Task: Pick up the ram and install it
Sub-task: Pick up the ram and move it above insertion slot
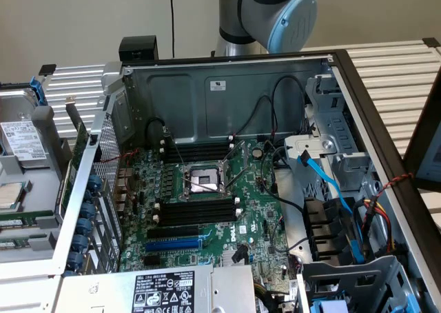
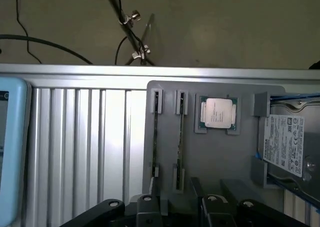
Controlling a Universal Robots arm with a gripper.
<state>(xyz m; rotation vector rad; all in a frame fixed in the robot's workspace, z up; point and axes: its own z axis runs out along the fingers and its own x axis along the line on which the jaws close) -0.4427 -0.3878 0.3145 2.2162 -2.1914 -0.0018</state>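
Black gripper, jaws apparently apart and empty, hovers over thin, edge-on ram slotted in matte grey tray.

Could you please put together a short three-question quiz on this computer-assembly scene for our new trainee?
1. Multiple choice: in the grey tray, what lies between the ram sticks and the hard drive? A a fan; B a processor chip; C a battery.
2. True or false: a heatsink covers the processor socket on the motherboard.
3. How many ram sticks stand on edge in the tray?
Key: 1 B; 2 false; 3 two.
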